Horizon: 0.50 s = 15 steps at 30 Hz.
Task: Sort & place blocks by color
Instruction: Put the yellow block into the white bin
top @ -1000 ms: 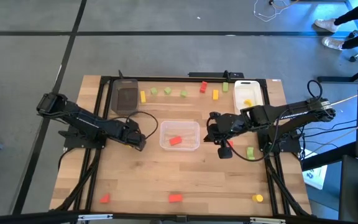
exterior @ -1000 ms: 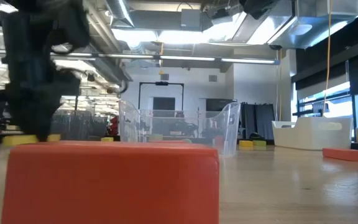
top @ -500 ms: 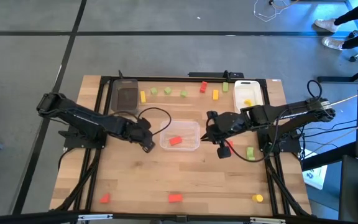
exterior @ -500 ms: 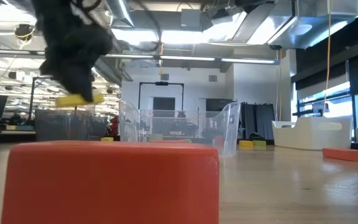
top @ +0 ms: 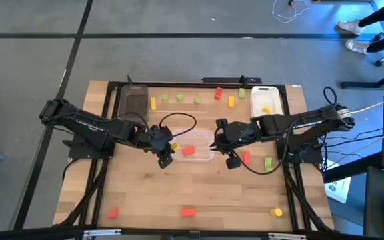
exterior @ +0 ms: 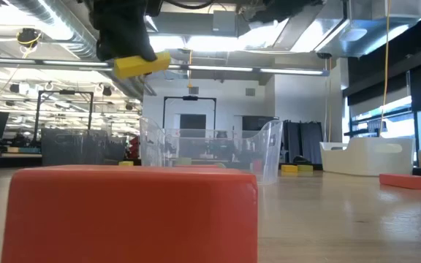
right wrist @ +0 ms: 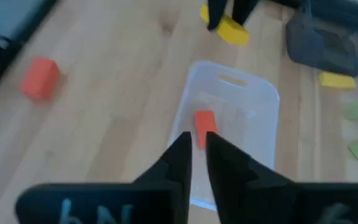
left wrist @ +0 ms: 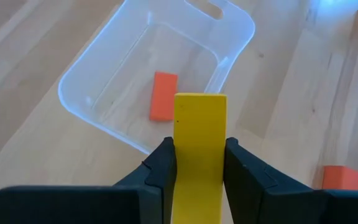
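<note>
The left claw (top: 166,151) is clenched on a long yellow block (left wrist: 199,146), its two fingers pressing the block's sides, and holds it in the air just beside the clear tray's (top: 206,155) left end; from counter height the block (exterior: 141,64) hangs well above the tray's rim. One red block (top: 189,151) lies flat inside that clear tray. The right claw (top: 231,154) sits at the tray's opposite end, its fingers close together with only a thin gap and nothing between them, a small red block (top: 247,157) on the counter (top: 139,193) just beside it. A light green block (top: 269,163) lies a little farther right. Along the far edge sit yellow, green and red blocks between a dark grey tray (top: 136,103) and a white tray (top: 267,100), which seems to hold a yellow piece. Near the front edge lie two red blocks (top: 188,212) and a yellow one (top: 277,212).
</note>
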Available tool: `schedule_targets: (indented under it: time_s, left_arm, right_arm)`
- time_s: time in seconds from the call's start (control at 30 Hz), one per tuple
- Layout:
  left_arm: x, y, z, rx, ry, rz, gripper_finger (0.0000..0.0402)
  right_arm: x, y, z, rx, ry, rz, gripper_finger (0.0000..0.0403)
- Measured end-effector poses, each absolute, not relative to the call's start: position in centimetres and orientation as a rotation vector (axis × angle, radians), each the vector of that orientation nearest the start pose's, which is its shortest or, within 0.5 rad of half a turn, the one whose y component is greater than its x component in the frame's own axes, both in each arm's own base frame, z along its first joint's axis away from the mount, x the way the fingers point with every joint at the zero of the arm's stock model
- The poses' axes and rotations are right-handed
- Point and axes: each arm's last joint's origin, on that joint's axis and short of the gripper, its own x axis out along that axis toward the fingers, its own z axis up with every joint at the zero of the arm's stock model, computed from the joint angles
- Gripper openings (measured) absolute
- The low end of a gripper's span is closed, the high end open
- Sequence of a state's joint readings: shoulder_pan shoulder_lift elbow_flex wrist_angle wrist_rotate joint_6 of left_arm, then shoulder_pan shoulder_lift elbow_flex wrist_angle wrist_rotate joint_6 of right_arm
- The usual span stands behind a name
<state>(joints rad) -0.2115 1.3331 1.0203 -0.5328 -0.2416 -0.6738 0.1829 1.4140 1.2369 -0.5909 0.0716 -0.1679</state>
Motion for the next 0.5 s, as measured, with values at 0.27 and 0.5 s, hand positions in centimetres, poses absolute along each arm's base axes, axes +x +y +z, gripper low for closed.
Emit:
schedule_targets:
  time_s: [0.27, 0.5]
  left_arm:
    - [26.9, -5.1, 26.9, -0.443, 0.785, 0.280, 0.0094]
    - [27.0, -4.8, 26.9, -0.448, 0.800, 0.247, 0.0094]
  right_arm:
    - [30.8, 5.1, 30.7, -0.418, 0.725, 0.088, 0.0127]
    - [32.3, 5.3, 30.1, -0.549, 0.669, 0.129, 0.0170]
